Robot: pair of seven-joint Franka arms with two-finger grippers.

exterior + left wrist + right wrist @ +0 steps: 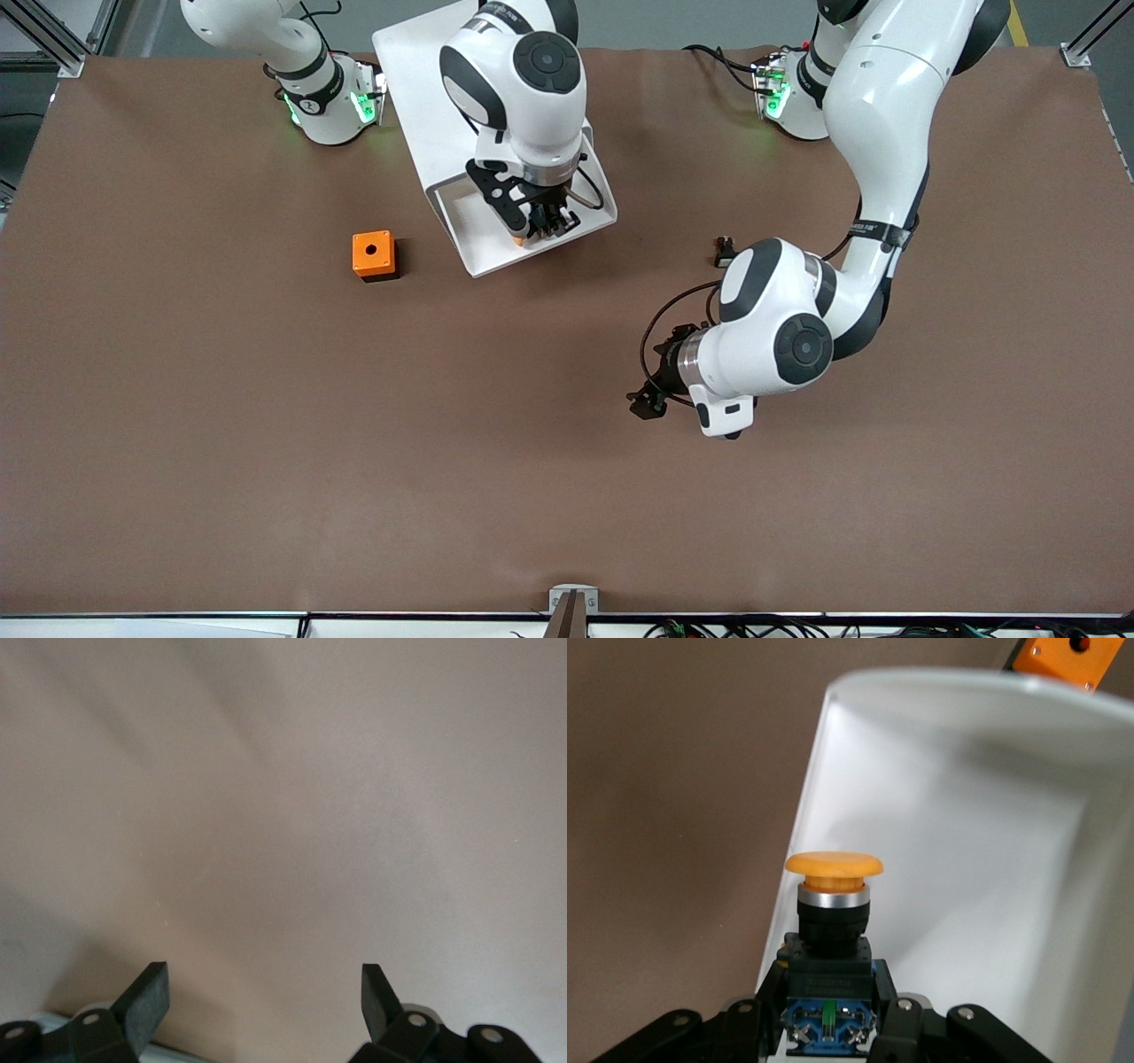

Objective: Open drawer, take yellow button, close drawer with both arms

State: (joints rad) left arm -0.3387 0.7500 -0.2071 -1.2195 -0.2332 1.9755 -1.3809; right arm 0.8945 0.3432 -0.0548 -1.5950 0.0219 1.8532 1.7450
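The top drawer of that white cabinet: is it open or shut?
Open. The drawer is pulled out of the cabinet, its white inside exposed, and the right gripper reaches into it, shut on the button.

Drawer [469, 232] pulled open; orange-capped button [830, 904] inside, clamped between right jaws.

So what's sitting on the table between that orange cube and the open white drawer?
Nothing: in the front view only bare brown table lies between the orange cube and the drawer.
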